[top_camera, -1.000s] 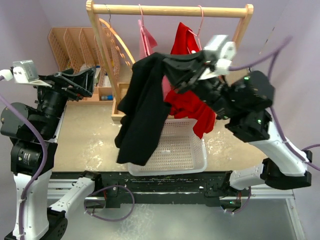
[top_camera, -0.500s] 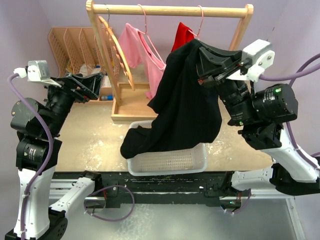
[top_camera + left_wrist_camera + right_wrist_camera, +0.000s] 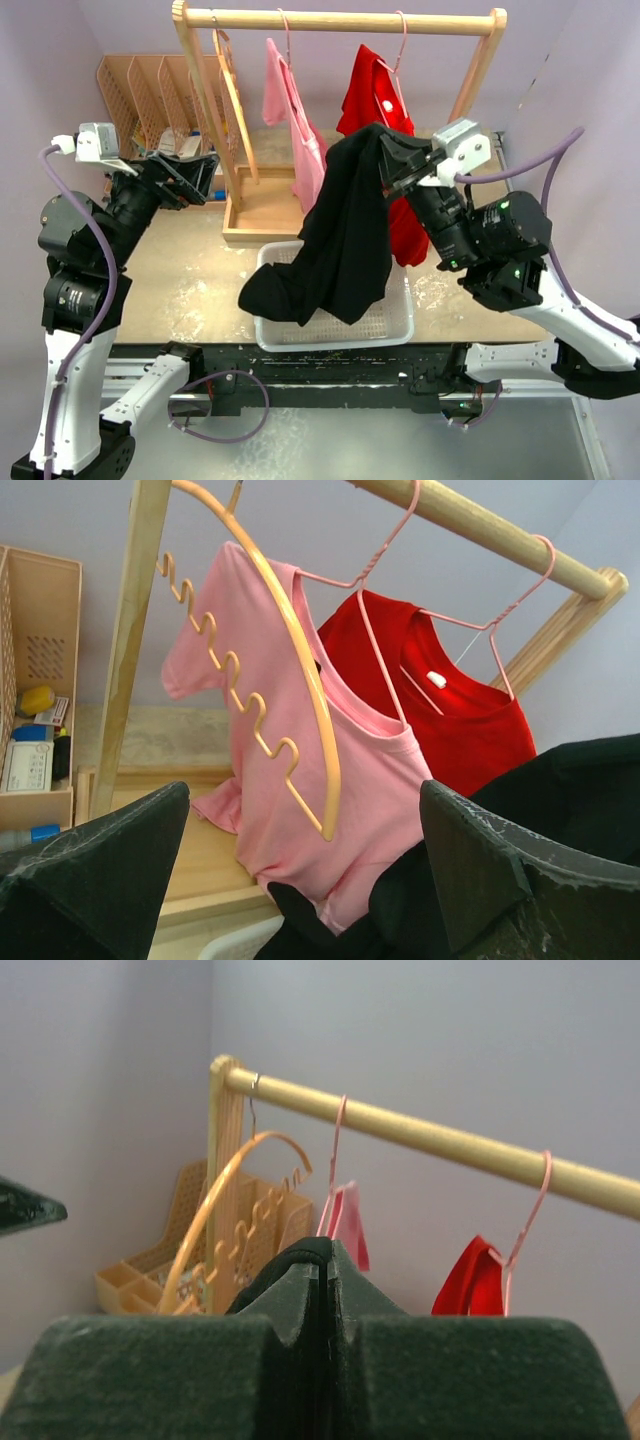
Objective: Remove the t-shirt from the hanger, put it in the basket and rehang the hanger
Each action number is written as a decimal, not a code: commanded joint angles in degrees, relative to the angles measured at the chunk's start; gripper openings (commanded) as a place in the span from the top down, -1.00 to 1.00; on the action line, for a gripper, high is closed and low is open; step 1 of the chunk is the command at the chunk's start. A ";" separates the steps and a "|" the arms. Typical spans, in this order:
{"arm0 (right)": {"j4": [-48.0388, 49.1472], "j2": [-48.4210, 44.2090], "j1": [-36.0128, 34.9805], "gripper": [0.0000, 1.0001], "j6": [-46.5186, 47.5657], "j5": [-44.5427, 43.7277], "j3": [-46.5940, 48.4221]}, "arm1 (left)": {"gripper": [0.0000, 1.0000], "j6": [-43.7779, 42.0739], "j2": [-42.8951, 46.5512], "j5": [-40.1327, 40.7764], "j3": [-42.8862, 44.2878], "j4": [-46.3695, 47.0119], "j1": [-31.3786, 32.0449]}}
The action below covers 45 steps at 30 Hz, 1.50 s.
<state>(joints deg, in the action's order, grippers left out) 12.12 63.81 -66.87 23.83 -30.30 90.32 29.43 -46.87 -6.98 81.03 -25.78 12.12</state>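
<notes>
R gripper (image 3: 398, 165) clamped on black t-shirt (image 3: 345, 240), now lower than before, hem over white basket (image 3: 400, 318), L gripper (image 3: 195, 175) wide open, empty

top view high, down onto the table (image 3: 190, 270); both wrist views close, up toward the shared clothes rail (image 3: 340, 20)

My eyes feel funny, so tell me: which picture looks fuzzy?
Right wrist view: the rail looks soft, the fingers loom dark below. Left wrist view: the pink shirt is crisp. Top view: sharp, evenly lit, though the black shirt shows few folds.
</notes>
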 commanded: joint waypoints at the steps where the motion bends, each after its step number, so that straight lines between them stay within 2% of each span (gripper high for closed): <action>1: 0.77 -4.12 -0.38 1.00 -6.16 -1.18 -6.02 | -0.98 0.47 0.28 -1.34 -1.05 1.81 -0.16; 15: -12.10 -1.59 -0.39 1.00 -28.51 3.95 -26.55 | -0.98 -1.77 1.45 -0.90 -5.97 1.97 -0.09; 22: -16.50 -5.37 -0.42 1.00 -39.19 1.74 -37.47 | -0.98 -2.39 1.09 -7.66 -6.85 3.30 -0.21; 26: -21.82 -8.82 -0.39 1.00 -44.66 -0.73 -40.88 | -0.99 -2.71 0.51 -12.32 -5.71 4.01 -0.10; 32: -31.47 -11.99 -0.38 1.00 -52.89 -3.29 -44.82 | -0.99 -3.88 -0.86 -13.98 -3.08 3.25 -0.15; 42: -47.51 -11.73 -0.37 1.00 -69.71 -5.16 -48.34 | -0.99 -4.19 -3.41 -16.07 1.46 7.66 -0.12; 45: -48.15 -11.71 -0.37 1.00 -71.57 -4.70 -48.39 | -0.99 -3.55 -4.90 -17.57 2.30 9.65 -0.10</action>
<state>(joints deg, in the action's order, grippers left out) -31.29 52.18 -66.87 -40.97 -33.01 41.85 25.96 -50.41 -21.61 80.25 -21.93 12.12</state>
